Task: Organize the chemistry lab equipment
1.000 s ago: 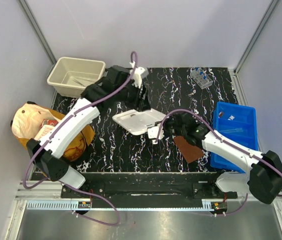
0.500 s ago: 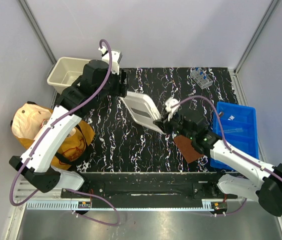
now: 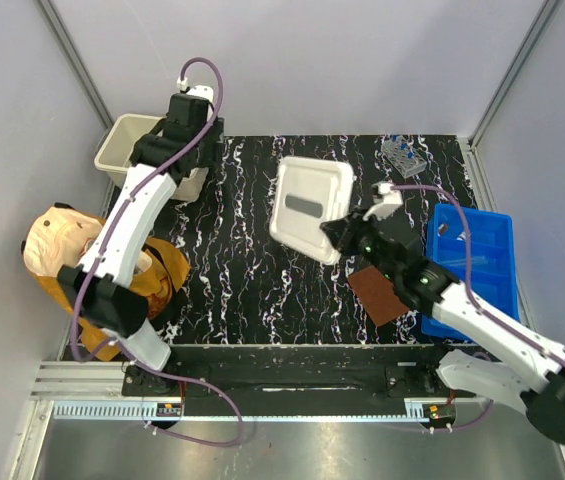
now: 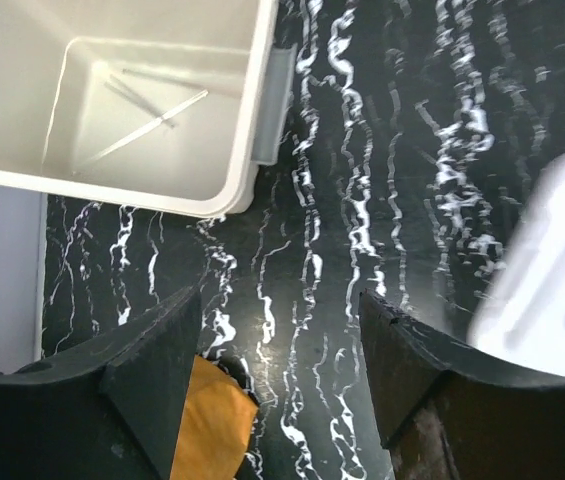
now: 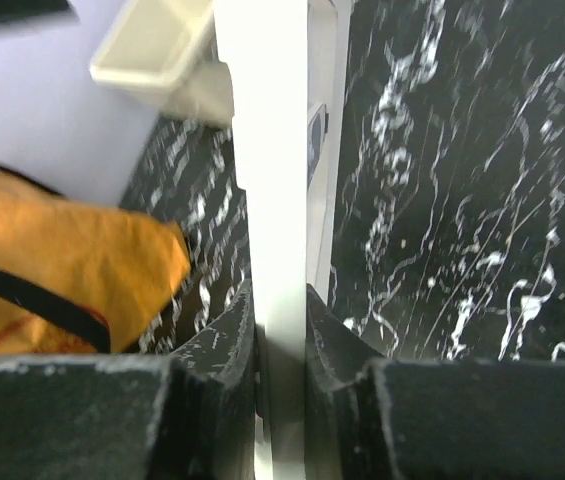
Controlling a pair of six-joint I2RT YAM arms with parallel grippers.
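No legible text, numbers, brand marks or signs in any view.

Grey rectangular patch (image 3: 307, 205) on the white flat plastic tray (image 3: 314, 180), just up-left of the right claw (image 3: 340, 232): looks like a label, no characters resolved.

Orange fabric bag (image 5: 62, 260), left of the same claw: thin red line and black strap only, no lettering made out.

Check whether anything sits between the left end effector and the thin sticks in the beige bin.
Nothing visible blocks it. The left end effector is open near the uncovered beige bin; the thin sticks lie on its floor. Only the bin's rim lies between. The white tray is well aside.
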